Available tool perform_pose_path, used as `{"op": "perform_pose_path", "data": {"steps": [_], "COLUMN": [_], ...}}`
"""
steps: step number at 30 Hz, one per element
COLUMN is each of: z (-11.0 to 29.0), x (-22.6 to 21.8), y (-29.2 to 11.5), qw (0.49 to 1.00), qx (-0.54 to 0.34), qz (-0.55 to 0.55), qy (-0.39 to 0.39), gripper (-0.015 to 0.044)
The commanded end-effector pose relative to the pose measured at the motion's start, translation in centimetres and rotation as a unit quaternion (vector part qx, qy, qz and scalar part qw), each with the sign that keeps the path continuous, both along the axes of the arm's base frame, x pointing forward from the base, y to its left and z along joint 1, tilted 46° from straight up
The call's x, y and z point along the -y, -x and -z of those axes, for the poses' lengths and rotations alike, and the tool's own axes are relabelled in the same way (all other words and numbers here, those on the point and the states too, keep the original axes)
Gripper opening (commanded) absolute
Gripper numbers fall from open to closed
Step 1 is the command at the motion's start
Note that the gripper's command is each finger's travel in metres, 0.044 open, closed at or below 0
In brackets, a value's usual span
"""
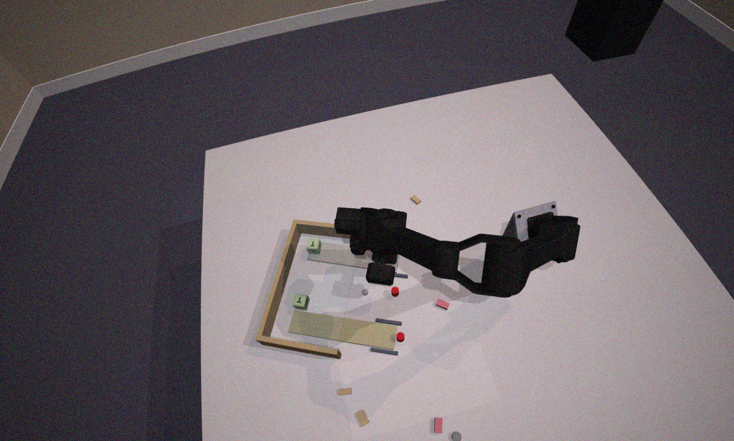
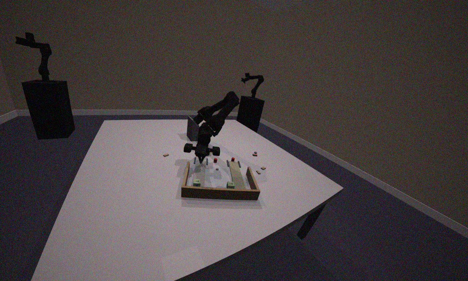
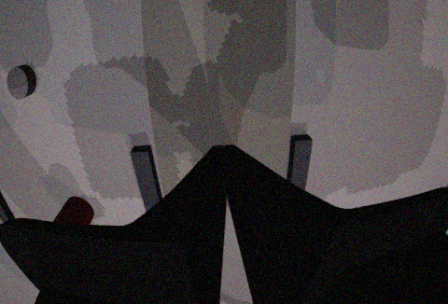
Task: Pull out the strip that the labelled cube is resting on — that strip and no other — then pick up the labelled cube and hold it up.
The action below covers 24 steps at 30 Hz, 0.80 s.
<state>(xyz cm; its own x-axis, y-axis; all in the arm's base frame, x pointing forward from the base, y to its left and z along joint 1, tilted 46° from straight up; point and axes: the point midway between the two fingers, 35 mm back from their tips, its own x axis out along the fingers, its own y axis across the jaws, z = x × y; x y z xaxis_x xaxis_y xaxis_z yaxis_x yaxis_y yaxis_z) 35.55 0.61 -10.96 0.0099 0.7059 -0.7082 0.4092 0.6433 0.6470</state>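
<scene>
The labelled cube [image 1: 314,245] sits on the grey strip [image 1: 340,256] at the 9 o'clock end, inside the open wooden frame [image 1: 277,285]. A second cube [image 1: 301,300] lies beside the yellow strip [image 1: 340,329]. The gripper [image 2: 201,161], fingers together and empty, presses the grey strip's 3 o'clock end on the bench [image 1: 523,356].
</scene>
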Motion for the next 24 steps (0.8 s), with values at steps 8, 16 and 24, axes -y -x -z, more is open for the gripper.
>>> {"op": "perform_pose_path", "data": {"steps": [8,16,24], "z": [0.2,0.2,-0.1], "x": [-0.3,-0.5,-0.8], "y": [0.0,0.3,1.5], "qw": [1.0,1.0,1.0], "qx": [-0.002,-0.002,-0.002], "qz": [0.0,0.0,0.0], "qy": [-0.003,-0.003,-0.003], "gripper": [0.0,0.0,0.0]}}
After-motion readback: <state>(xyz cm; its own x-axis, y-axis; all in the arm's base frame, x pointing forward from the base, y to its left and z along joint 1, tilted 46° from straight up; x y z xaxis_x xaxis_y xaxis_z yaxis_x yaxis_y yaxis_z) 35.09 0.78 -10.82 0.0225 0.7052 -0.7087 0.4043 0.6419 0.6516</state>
